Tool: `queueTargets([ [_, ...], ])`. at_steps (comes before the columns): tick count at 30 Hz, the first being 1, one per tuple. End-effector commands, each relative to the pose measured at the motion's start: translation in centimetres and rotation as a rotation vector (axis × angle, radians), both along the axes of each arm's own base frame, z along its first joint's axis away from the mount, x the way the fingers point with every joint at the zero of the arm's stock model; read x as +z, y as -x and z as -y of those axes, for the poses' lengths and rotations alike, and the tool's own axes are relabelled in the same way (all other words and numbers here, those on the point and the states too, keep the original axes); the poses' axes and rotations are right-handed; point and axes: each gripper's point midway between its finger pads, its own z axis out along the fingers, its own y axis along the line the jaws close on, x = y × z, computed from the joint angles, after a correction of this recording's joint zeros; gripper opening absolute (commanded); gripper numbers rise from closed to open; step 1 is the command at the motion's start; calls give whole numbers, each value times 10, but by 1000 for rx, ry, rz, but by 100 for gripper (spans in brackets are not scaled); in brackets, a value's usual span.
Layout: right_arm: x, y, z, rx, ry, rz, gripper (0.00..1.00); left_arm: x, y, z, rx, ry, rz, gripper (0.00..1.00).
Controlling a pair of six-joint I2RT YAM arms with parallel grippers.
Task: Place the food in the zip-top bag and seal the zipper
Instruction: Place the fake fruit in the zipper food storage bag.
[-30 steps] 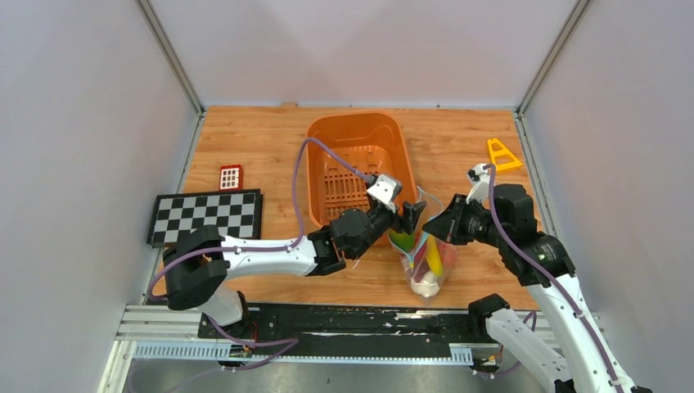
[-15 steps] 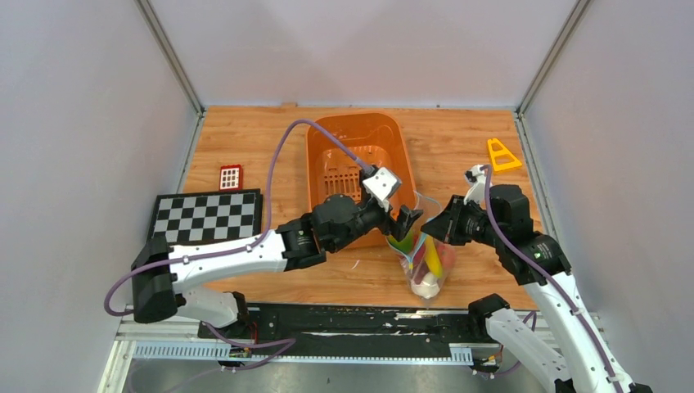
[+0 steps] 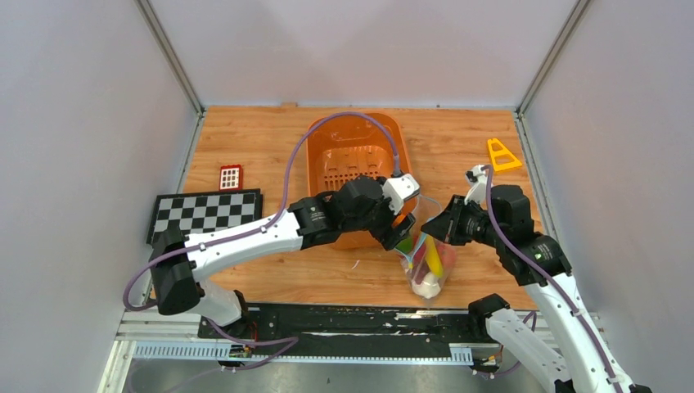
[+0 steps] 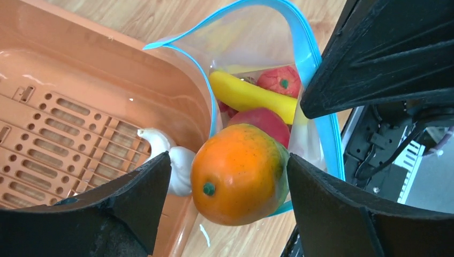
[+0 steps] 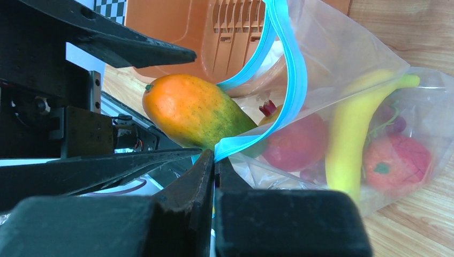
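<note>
Nearest the arm bases, the bag (image 5: 348, 53) lies on the worktop (image 3: 270, 131) with its closed end toward the near edge. A white piece (image 3: 425, 286) sits in that end. Through the clear plastic I see a banana (image 5: 348, 134) lying lengthwise and red fruits (image 5: 399, 158) beside it.

At the bag's mouth, the right pincer (image 5: 214, 158) is clenched on the bag's rim, its fingers pressed together on the teal zipper (image 5: 292, 80). It holds that lip up, so the mouth gapes. An orange-and-green mango (image 4: 238, 174) sits in the opening, partly past the zipper, with the other fruit beyond it.

The left pincer (image 4: 230, 158) hangs over the mango, released, with its fingers spread wider than the fruit. There is a clear gap on one side; I cannot tell whether the other finger touches the mango. From above, the left wrist hides the mouth and most of the mango.

Just behind the bag is an orange basket (image 4: 80, 64), its near wall touching the bag's far lip. The left arm (image 3: 245, 237) crosses the basket's near corner, and its cable (image 3: 344, 119) loops over the slotted floor. A garlic (image 4: 174, 160) looks to lie inside, against the wall.

Off to the left, a checkerboard (image 3: 209, 214) lies flat, with a small red block (image 3: 231, 177) behind it. Far right, near the back corner, is a yellow triangle (image 3: 501, 154), well apart from the rest.
</note>
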Motion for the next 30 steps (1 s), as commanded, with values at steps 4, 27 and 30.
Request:
queueTargets([
  [4,23,-2,-4,6,-48,77,0,15,10,1,-93,-40,-9,68],
  [27,34,-3,-13,31,-116,99,0,51,-37,16,237,432,48,21],
  [30,41,-3,-17,39,-157,111,0,41,-42,20,288,452,47,22],
])
